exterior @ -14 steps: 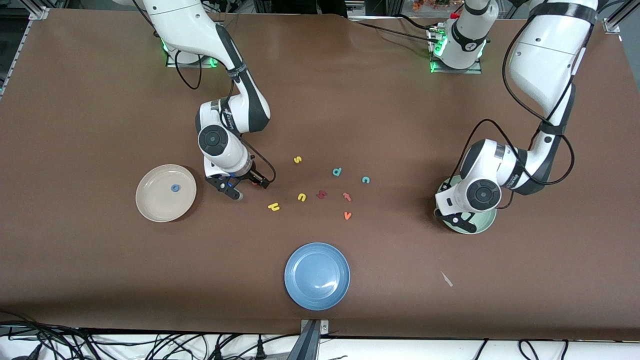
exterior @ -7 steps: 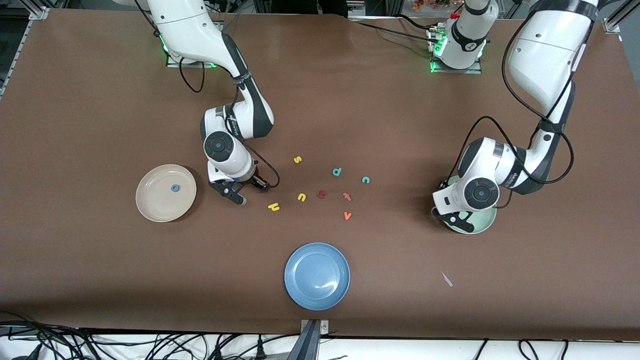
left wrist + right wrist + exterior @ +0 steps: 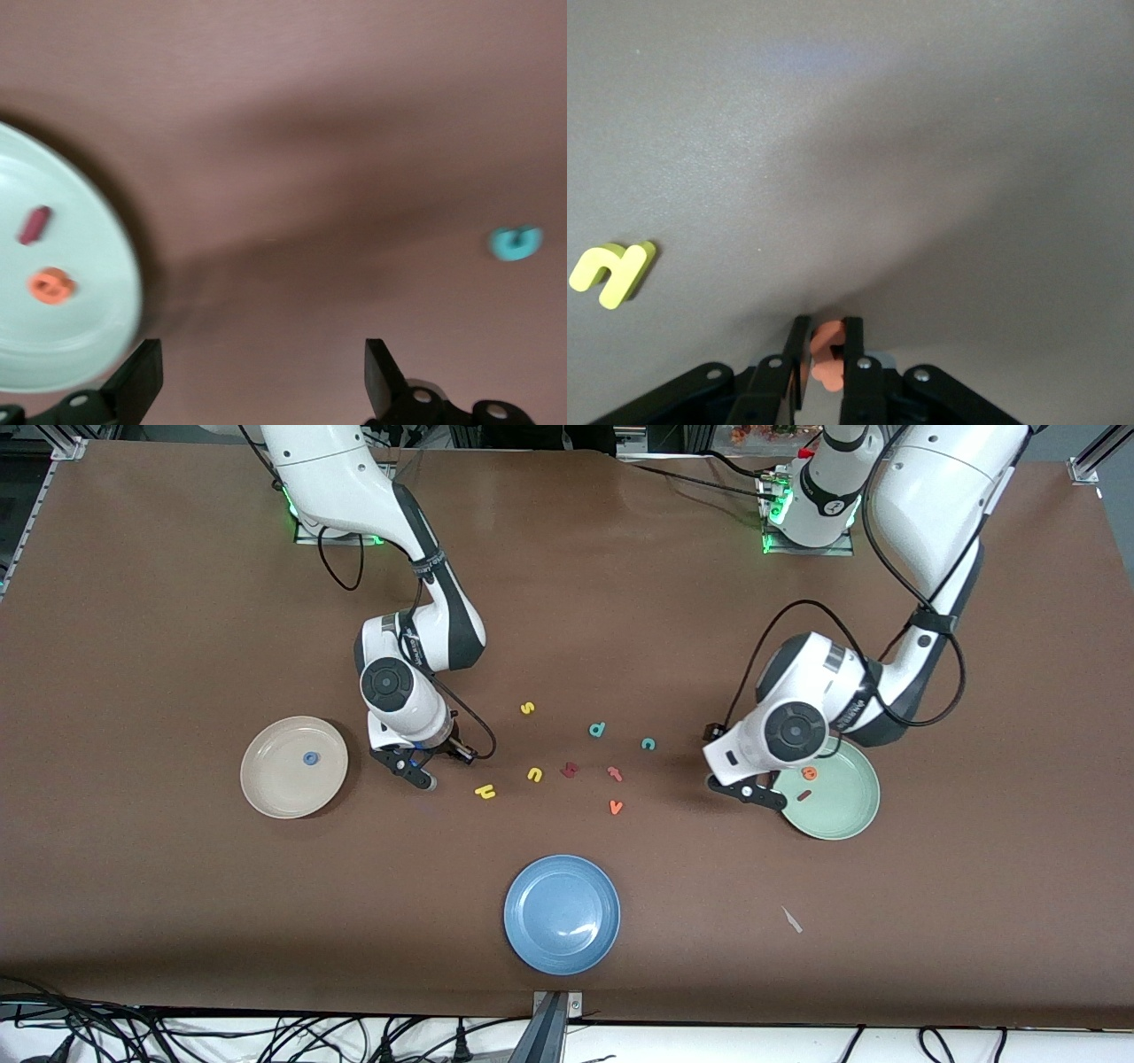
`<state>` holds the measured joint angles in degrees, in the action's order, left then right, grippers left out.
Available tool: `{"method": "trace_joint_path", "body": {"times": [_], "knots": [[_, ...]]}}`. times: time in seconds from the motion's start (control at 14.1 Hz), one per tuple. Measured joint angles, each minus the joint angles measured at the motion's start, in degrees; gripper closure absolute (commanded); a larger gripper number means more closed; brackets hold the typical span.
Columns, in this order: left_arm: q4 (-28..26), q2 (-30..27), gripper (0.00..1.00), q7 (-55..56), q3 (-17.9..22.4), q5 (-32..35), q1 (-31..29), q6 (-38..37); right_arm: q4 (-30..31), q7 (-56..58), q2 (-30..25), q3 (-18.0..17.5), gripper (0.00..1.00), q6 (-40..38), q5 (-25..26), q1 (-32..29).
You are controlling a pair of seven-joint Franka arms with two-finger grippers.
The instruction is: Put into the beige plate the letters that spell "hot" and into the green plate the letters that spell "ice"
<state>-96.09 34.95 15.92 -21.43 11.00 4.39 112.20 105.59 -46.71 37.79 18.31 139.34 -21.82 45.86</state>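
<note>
Only the right wrist view shows what the front view hides under the arm's wrist: the right gripper (image 3: 827,343), low over the counter (image 3: 177,602) between the beige plate (image 3: 270,790) and the yellow "h" (image 3: 485,791), has its fingers pinched tight on a small orange letter (image 3: 825,340), whose shape is mostly covered. The left wrist view shows the left gripper (image 3: 262,390) with fingers spread wide and empty, over bare counter just beside the green plate (image 3: 842,815), the teal "c" (image 3: 516,243) well apart from it. The left arm's wrist overlaps that plate's rim in the front view. In the green plate lie two letters, the orange "e" (image 3: 808,773) and the dark red "i" (image 3: 804,795); in the beige plate lies one, the blue "o" (image 3: 310,758). Eight letters lie loose between the arms. There are three plates, with the blue plate (image 3: 562,914) nearest the front camera.
</note>
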Motion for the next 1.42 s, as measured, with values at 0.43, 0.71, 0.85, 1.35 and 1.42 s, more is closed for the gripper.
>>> {"method": "trace_joint_path", "body": {"times": [0.43, 0.71, 0.85, 1.35, 1.42], "knots": [[1.29, 4.15, 0.25, 8.51, -0.24, -3.16, 7.8, 9.41, -3.67, 1.82, 0.07, 1.46, 1.0, -6.47, 0.41, -0.96], [1.29, 7.25, 0.25, 9.47, -0.23, -3.16, 9.55, 13.01, -4.83, 16.72, 0.06, 8.33, 1.0, -13.43, 1.25, -2.72], [1.29, 8.1, 0.25, 9.54, -0.23, -3.16, 9.73, 13.48, -4.45, 22.5, -0.2, 10.96, 1.0, -14.17, 1.35, -3.12], [1.33, 8.43, 0.45, 9.59, -0.12, -3.16, 10.05, 14.04, 7.58, 45.99, -8.04, 20.5, 1.0, -11.68, 1.35, -3.16], [1.34, 8.43, 0.45, 9.6, -0.01, -3.16, 10.03, 14.1, 9.29, 48.17, -9.03, 21.07, 1.0, -9.89, 1.35, -3.19]]}}
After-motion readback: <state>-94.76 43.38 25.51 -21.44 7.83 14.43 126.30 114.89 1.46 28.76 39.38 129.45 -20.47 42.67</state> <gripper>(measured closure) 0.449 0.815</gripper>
